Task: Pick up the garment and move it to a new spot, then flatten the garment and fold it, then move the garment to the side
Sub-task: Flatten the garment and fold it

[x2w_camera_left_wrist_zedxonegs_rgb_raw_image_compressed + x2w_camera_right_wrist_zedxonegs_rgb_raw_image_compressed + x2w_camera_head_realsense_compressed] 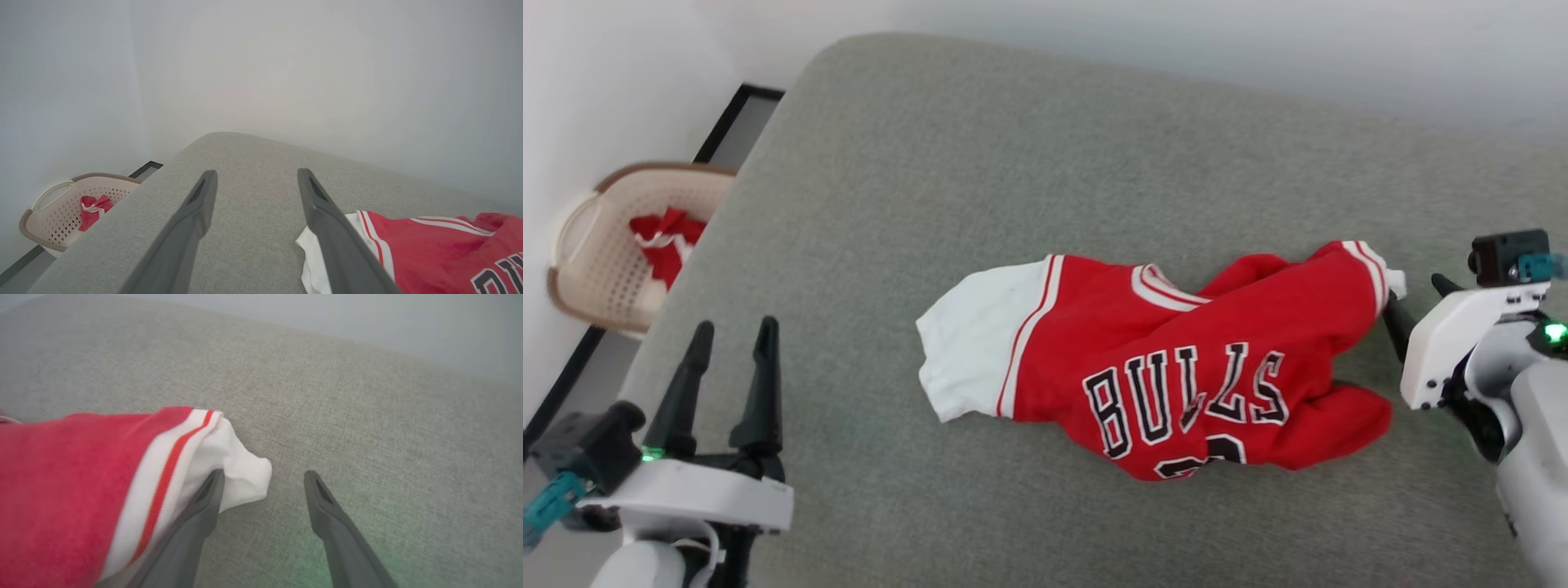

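The garment (1168,363), a red shirt with white sleeves and black "BULLS" lettering, lies crumpled on the grey cushioned surface (1013,180). Its white left sleeve spreads toward the left; its striped right cuff (229,457) bunches at the right end. My right gripper (263,475) stands open beside that cuff, its left finger touching the white cloth, the cloth's end poking between the jaws. My left gripper (731,327) stands open at the lower left, well clear of the garment (429,253), which lies to its right.
A beige laundry basket (584,245) stands on the floor left of the surface, holding another red-and-white cloth (666,241). A pale wall runs behind. The grey surface's edge curves away at the left and back.
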